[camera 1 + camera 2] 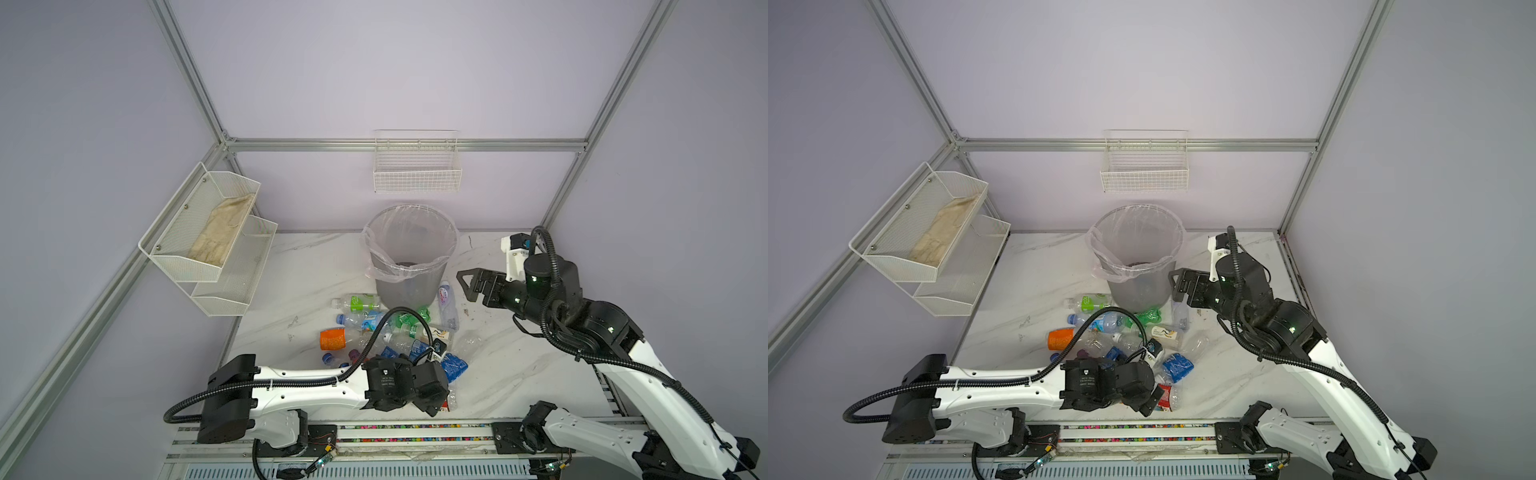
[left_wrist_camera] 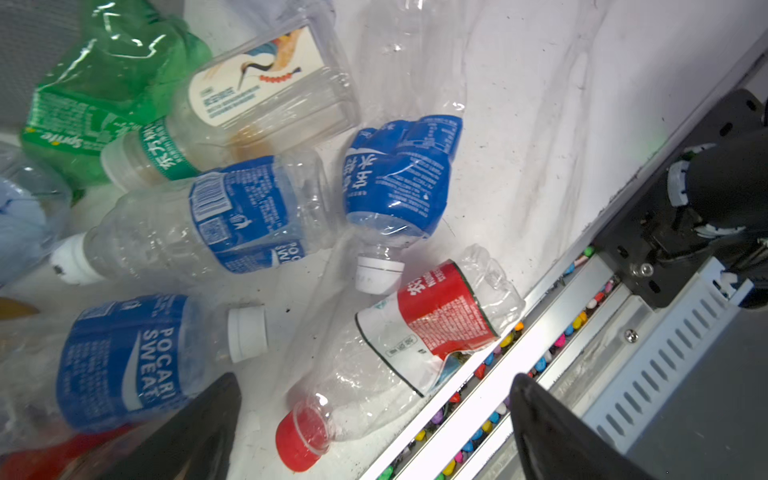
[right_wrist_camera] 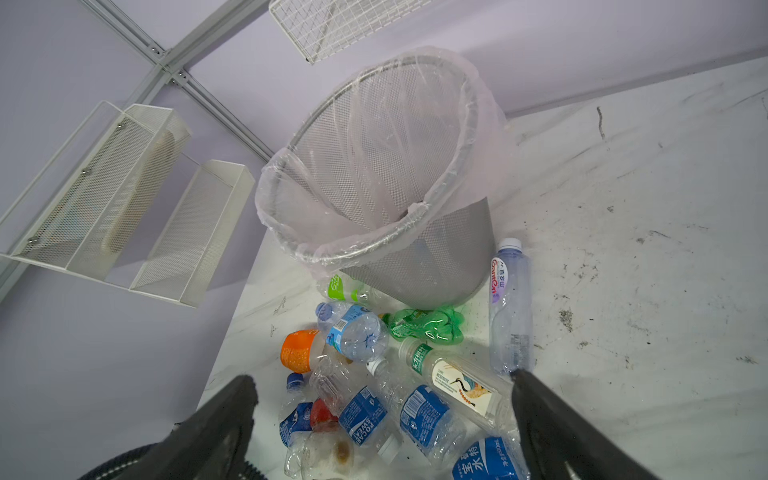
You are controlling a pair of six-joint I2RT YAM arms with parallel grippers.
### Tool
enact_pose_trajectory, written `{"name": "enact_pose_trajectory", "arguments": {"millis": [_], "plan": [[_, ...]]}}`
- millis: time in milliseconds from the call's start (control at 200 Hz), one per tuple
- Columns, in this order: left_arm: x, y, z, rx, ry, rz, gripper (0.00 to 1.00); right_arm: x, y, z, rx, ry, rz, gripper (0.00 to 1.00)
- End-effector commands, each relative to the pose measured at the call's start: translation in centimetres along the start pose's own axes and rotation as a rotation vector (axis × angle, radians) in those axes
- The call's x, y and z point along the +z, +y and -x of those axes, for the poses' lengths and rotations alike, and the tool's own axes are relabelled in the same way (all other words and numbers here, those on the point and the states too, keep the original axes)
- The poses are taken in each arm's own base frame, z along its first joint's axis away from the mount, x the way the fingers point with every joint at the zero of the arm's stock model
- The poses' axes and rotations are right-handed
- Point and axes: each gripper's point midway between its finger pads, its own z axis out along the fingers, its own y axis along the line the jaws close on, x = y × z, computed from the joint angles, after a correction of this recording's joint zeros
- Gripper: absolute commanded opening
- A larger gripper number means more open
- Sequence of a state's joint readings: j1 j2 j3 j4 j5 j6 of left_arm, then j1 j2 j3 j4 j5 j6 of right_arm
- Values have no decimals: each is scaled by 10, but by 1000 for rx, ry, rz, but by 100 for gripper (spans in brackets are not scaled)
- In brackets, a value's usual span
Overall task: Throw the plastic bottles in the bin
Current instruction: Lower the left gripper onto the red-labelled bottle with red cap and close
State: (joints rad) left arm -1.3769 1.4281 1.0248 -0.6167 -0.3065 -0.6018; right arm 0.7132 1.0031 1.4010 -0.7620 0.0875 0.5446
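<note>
Dozen-ish bottles are lying in a heap on the counter, right in front of the bin, and none is picked up yet. Left tool is spread wide and empty, hanging over the red-label bottle, which sits right at the counter's front edge by the rail. Right tool is wide and empty too, up beside the bin. My worry: that red one is crushed and slick, so a sloppy pinch could squirt it off the edge. The bin also looks light, and a bump from the right tool might tip it.
</note>
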Motion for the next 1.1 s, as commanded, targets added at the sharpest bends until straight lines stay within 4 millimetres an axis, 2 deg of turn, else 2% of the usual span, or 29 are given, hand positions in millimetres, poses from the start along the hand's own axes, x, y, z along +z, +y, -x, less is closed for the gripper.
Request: {"name": "enact_pose_trajectory", "arguments": {"millis": [0, 200, 410, 635, 1095], "plan": [[-16, -38, 45, 100, -103, -137, 99, -8, 7, 5, -21, -19, 37, 97], [-7, -58, 36, 214, -52, -226, 100, -12, 8, 3, -38, -21, 58, 97], [5, -67, 23, 318, 7, -258, 100, -16, 12, 1, -55, -27, 94, 97], [21, -62, 19, 400, 30, -215, 100, -14, 12, -4, -54, -21, 114, 97], [63, -49, 7, 398, 137, -196, 100, -10, 6, -14, -69, -7, 110, 98]]}}
